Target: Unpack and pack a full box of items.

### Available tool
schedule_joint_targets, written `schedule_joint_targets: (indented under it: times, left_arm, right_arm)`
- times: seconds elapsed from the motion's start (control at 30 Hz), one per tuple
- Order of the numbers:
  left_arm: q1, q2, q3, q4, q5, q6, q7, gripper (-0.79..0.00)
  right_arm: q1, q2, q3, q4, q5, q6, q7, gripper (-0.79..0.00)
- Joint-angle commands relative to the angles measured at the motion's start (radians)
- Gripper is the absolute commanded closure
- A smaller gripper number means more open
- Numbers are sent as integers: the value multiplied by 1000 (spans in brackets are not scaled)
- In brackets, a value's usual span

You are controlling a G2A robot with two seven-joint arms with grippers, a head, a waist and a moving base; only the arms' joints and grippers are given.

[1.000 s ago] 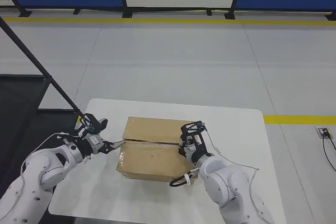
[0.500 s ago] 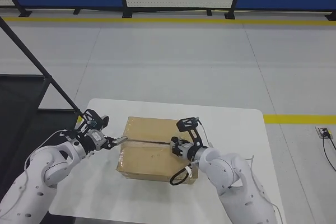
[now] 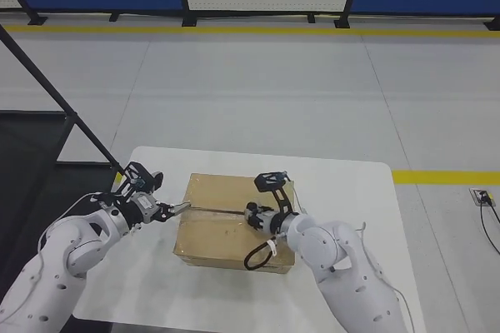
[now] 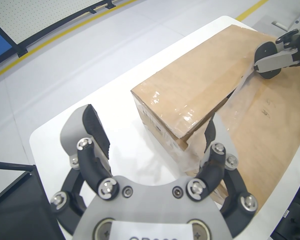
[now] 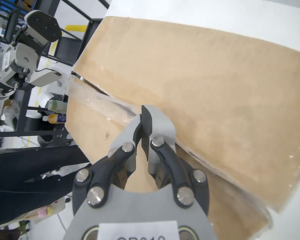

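Note:
A brown cardboard box (image 3: 225, 237) lies in the middle of the white table (image 3: 350, 191), with its top flaps closed along a centre seam. My right gripper (image 3: 252, 215) sits over the middle of that seam, shut on a strip of clear tape (image 5: 97, 98) that stretches from it back to the box's left end. The same right gripper (image 5: 142, 123) pinches the tape end between its pads. My left gripper (image 3: 177, 208) is open at the box's left end. In the left wrist view the left gripper (image 4: 152, 131) is at the seam's left end, one finger (image 4: 95, 128) on bare table.
A black metal frame (image 3: 58, 100) and a dark panel stand off the table's left side. A black cable loop (image 3: 258, 258) hangs from the right arm over the box's near edge. Bare table lies to the right of the box and in front of it.
My right gripper has travelled left along the seam from the box's right end to its middle, dragging the clear tape. My left gripper has edged closer to the box's left end.

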Motion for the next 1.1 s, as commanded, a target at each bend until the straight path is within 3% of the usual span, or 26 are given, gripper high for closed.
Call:
schedule_joint_targets:
  times: [0.0,0.3,0.63,1.07]
  left_arm:
    - [6,0,-7,0,-3,3,7,-785]
    - [74,9,-106,-35,-67,26,70,-785]
    - [221,26,-293,-126,-330,1,64,-785]
    - [410,35,-482,-276,-472,-25,64,-785]
  right_arm:
    - [30,-5,-5,39,43,3,12,0]
    - [143,-27,-43,191,184,33,33,0]
    - [227,-60,-125,313,266,23,-13,0]
    - [361,-134,-267,507,371,3,-94,0]
